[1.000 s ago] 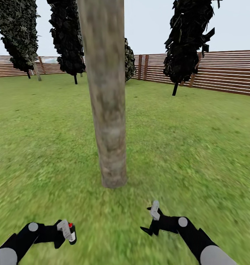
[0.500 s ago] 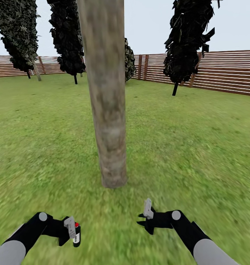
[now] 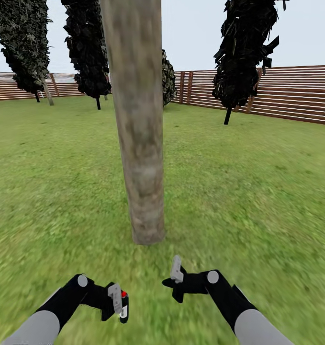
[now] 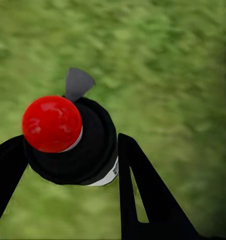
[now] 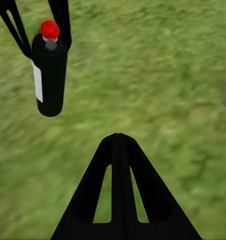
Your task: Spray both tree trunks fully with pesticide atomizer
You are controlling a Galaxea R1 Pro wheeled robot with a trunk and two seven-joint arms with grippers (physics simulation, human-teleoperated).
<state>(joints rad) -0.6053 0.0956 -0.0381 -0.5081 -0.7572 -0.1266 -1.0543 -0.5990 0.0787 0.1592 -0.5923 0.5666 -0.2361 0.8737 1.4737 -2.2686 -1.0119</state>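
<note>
Left gripper (image 3: 118, 303) has swung inward toward centre over the last second, and we've got its jaws pinching the pesticide atomizer (image 3: 124, 307): black can, red cap, held off the grass in front of the tree trunk (image 3: 137, 120) and short of it. In the left wrist view the red cap (image 4: 52, 123) faces the camera with a finger on each side of the can body. The right gripper (image 3: 176, 279) has also come in toward the middle; its jaws look pressed together, holding nothing, and from the right wrist view the can (image 5: 49, 70) hangs between the other arm's fingers. Head camera hasn't shifted, so we read this as both arms closing up on the trunk ahead of spraying, with pickup done and no visible coating on the trunk yet. Label: a white strip (image 5: 38, 81) runs down the can, with no text we can read.
</note>
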